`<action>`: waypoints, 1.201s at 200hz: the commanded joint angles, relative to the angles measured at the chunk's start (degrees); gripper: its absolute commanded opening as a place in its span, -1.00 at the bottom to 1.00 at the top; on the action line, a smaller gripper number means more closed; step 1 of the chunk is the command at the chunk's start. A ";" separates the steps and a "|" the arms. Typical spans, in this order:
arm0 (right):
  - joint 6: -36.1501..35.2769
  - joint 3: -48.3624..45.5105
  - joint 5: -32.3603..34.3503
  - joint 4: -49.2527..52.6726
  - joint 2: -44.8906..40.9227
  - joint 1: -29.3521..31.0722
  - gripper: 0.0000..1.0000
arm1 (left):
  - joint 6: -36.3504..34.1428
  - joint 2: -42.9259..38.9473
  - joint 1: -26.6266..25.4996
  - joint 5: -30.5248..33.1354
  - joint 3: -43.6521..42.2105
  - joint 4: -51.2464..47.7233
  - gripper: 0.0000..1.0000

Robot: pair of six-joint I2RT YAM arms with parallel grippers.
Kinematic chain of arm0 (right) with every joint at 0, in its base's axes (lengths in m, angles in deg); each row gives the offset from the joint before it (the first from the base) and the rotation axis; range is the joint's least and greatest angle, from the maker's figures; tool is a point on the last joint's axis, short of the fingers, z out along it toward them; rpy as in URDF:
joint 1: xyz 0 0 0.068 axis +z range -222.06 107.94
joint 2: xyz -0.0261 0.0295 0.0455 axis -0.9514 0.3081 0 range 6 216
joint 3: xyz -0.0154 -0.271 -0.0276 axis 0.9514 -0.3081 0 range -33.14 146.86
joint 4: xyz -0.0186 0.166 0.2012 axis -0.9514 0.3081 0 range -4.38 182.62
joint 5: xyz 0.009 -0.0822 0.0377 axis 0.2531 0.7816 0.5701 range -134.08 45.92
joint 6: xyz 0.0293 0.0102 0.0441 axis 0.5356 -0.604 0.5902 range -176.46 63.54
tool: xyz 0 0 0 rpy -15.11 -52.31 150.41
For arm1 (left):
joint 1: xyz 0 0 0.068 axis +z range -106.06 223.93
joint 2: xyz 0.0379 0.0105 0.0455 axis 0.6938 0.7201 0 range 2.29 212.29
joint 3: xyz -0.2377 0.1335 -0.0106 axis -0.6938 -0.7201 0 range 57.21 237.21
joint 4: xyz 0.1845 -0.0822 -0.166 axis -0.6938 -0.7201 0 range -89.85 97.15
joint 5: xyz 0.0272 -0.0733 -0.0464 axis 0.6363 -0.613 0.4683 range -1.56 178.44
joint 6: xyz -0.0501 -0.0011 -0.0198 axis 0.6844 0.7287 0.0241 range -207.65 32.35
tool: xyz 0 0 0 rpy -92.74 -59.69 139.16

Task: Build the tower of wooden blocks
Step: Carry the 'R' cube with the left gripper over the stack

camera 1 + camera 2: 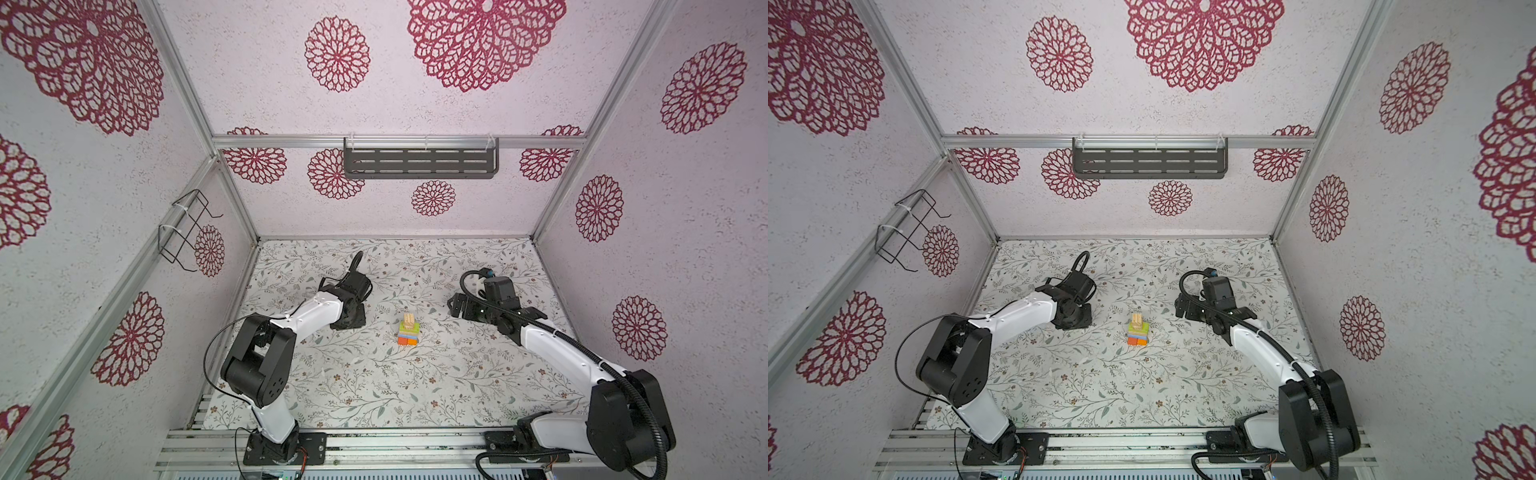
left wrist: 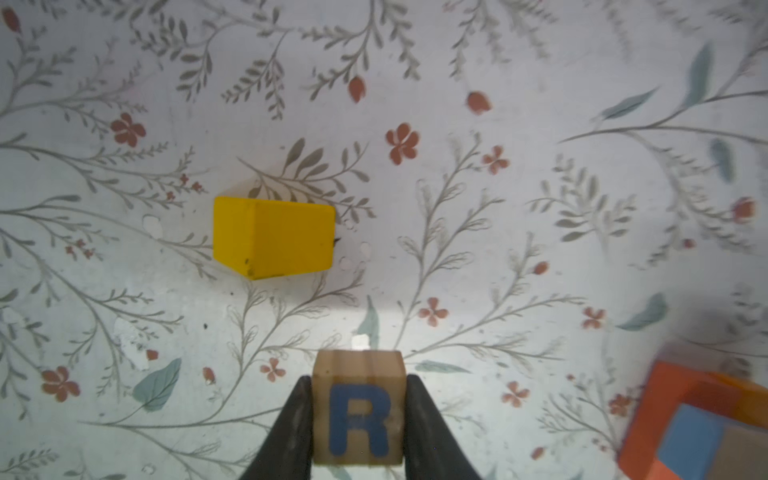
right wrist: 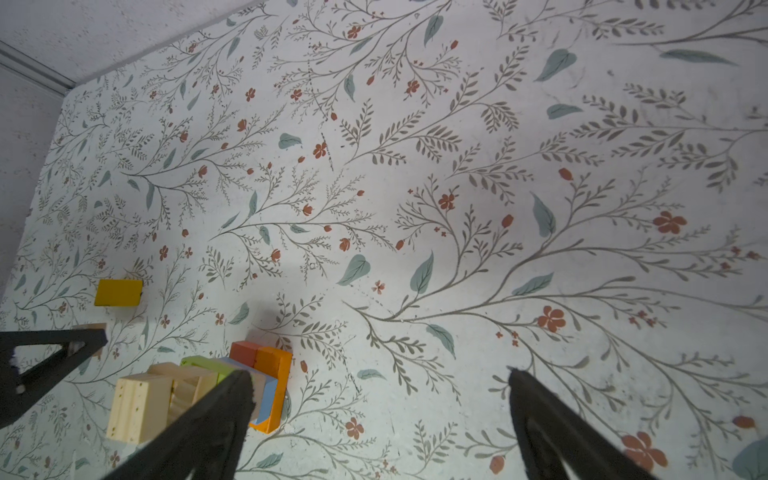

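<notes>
One small natural-wood cube, printed with a blue R, was clamped between the left fingers, which pressed on two opposite flat sides. It was left of the tower, well apart from it; whether it touched the tabletop I could not tell. The right fingers stood wide apart and held nothing, near the tower on its right side. A yellow roof-shaped piece lay on the tabletop near the cube. The cube looked light, stiff and smooth, so a centred hold on flat faces seemed best. The tower was narrow and probably easy to topple, so gentle placing would be needed
</notes>
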 commanded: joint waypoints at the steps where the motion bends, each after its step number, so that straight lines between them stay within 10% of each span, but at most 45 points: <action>1: 0.60 -1.12 0.78 -0.62 -2.73 -1.39 0.97 | 2.58 -1.66 -2.64 -0.22 4.43 -4.93 -0.33; 98: 1.49 -4.82 -3.59 -0.48 -6.45 -6.79 0.97 | 8.21 3.92 -15.27 3.05 22.67 -16.25 -0.31; 240: 2.32 -7.92 -7.06 -2.94 -6.87 -9.88 0.97 | 15.22 11.08 -19.83 3.01 30.59 -17.52 -0.30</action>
